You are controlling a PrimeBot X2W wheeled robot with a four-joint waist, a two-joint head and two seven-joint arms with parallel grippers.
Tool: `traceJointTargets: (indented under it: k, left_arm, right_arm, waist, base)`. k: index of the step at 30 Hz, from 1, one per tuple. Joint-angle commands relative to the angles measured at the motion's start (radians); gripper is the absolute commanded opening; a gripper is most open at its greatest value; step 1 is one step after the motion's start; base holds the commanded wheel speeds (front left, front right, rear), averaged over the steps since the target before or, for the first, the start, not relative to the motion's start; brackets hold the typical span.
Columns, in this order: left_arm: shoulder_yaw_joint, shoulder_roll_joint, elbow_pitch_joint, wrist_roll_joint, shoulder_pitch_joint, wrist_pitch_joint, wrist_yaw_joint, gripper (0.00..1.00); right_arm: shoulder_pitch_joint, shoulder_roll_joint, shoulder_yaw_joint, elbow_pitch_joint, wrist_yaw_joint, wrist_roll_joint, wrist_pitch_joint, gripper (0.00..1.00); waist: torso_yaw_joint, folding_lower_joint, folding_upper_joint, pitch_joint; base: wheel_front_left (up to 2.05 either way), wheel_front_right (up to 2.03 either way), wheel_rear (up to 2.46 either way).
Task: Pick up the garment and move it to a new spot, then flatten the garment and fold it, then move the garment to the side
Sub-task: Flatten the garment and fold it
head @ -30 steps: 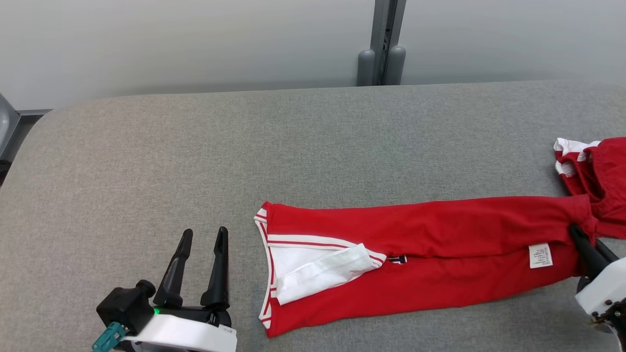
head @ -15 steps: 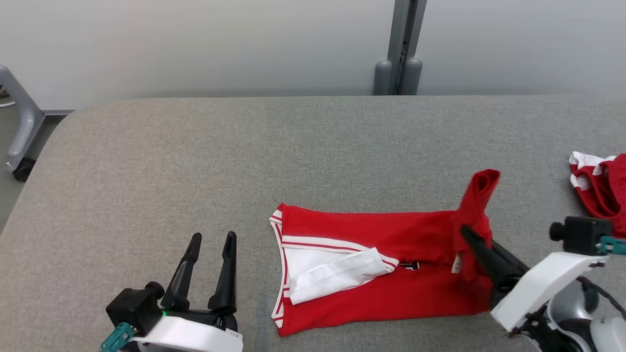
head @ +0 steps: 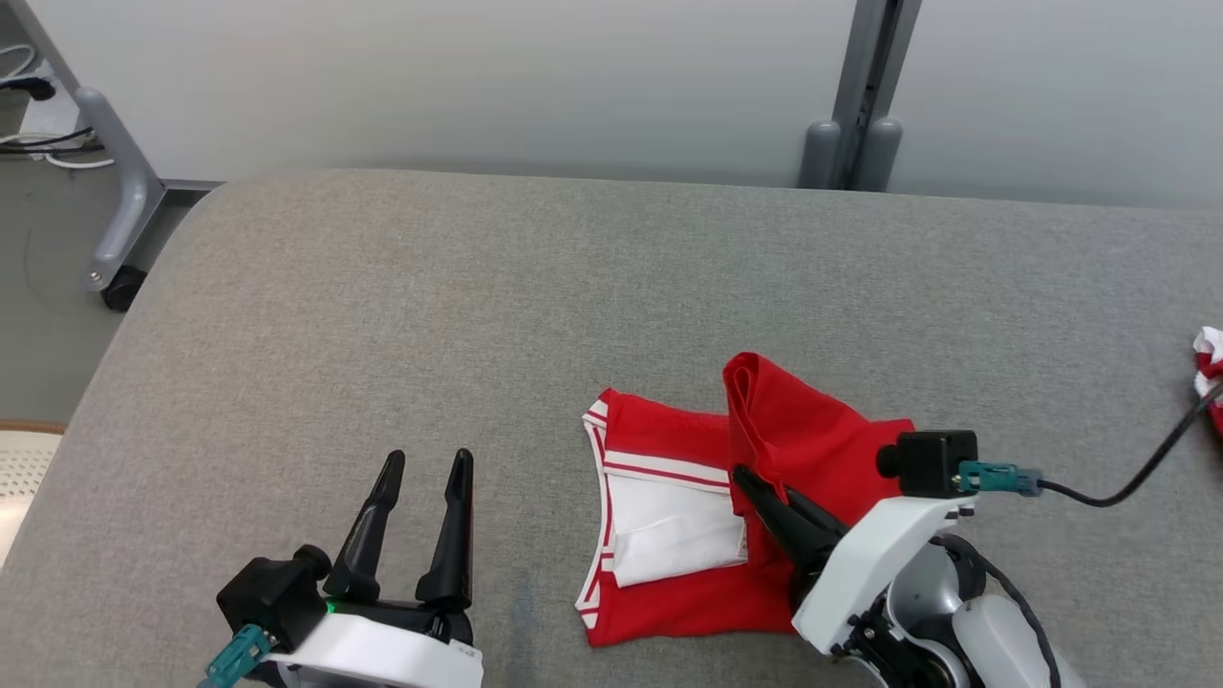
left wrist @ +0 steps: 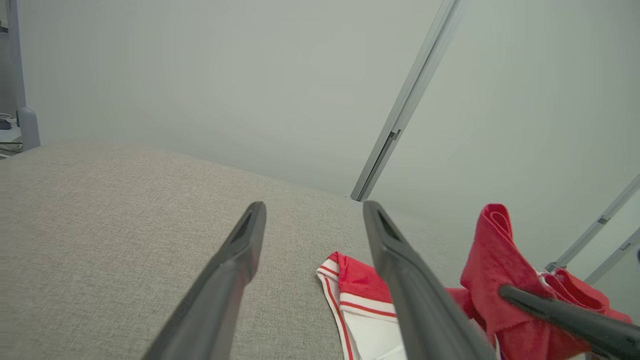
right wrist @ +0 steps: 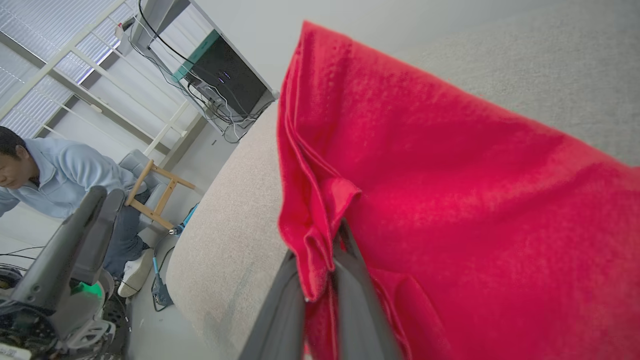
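Clearly, right end effector point(head: 740, 476) pinches the upraised garment point(head: 822, 440); left end effector point(head: 427, 461) gapes.

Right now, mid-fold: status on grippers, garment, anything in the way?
Right gripper shut on red garment, end raised over the white-trimmed half. Left gripper open, apart from it. Another red-and-white cloth far right on the table, clear of the fold.
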Motion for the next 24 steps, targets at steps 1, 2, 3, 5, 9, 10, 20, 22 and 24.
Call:
traceJointTargets:
  k: [1, 2, 3, 5, 9, 10, 20, 22, 24]
  left_arm:
    - [0.001, 0.004, -0.001, -0.001, -0.017, -0.001, -0.003, 1.0]
    - [-0.001, 0.003, 0.0, 0.0, -0.019, -0.001, -0.003, 1.0]
    - [-0.003, 0.003, 0.001, 0.001, -0.021, -0.002, -0.004, 1.0]
    - [-0.006, 0.001, 0.004, 0.002, -0.025, -0.003, -0.004, 1.0]
    - [-0.012, -0.002, 0.01, 0.002, -0.032, -0.005, -0.004, 1.0]
    - [-0.012, -0.002, 0.01, 0.002, -0.034, -0.005, -0.004, 1.0]
    - [-0.012, -0.006, 0.017, 0.004, -0.039, -0.009, -0.002, 1.0]
    - [-0.014, -0.006, 0.018, 0.005, -0.041, -0.009, -0.002, 1.0]
    - [-0.015, -0.007, 0.02, 0.007, -0.043, -0.009, -0.002, 1.0]
  right_arm:
    - [-0.022, -0.001, 0.008, 0.021, 0.001, -0.011, -0.02, 0.0]
    - [-0.033, 0.004, 0.022, 0.048, 0.001, -0.011, -0.036, 0.0]
    - [-0.044, 0.008, 0.036, 0.074, 0.001, -0.004, -0.05, 0.0]
    - [-0.071, 0.015, 0.064, 0.125, 0.001, 0.008, -0.077, 0.0]
    - [-0.121, 0.02, 0.115, 0.253, 0.001, 0.016, -0.138, 0.0]
    - [-0.131, 0.021, 0.128, 0.268, 0.001, 0.026, -0.149, 0.0]
    - [-0.214, 0.022, 0.268, 0.402, 0.001, 0.157, -0.234, 0.33]
    - [-0.231, 0.021, 0.292, 0.419, 0.001, 0.182, -0.248, 1.0]
    - [-0.245, 0.021, 0.316, 0.429, 0.001, 0.212, -0.263, 1.0]
  waist:
    - [0.014, 0.0, -0.0001, 0.007]
    - [0.021, 0.0, -0.0001, 0.01]
    - [0.028, 0.0, -0.0001, 0.012]
    - [0.041, 0.0, -0.0001, 0.017]
    - [0.068, 0.0, -0.0001, 0.027]
    - [0.072, 0.0, -0.0001, 0.028]
    - [0.08, 0.0, -0.0001, 0.03]
    - [0.078, 0.0, -0.0001, 0.03]
    - [0.076, 0.0, -0.0001, 0.031]
  base:
    - [0.0, 0.0, 0.0]
    - [0.0, 0.0, 0.0]
    - [0.0, 0.0, 0.0]
    - [0.0, 0.0, 0.0]
    - [0.0, 0.0, 0.0]
    - [0.0, 0.0, 0.0]
    - [0.0, 0.0, 0.0]
    - [0.0, 0.0, 0.0]
    - [0.0, 0.0, 0.0]
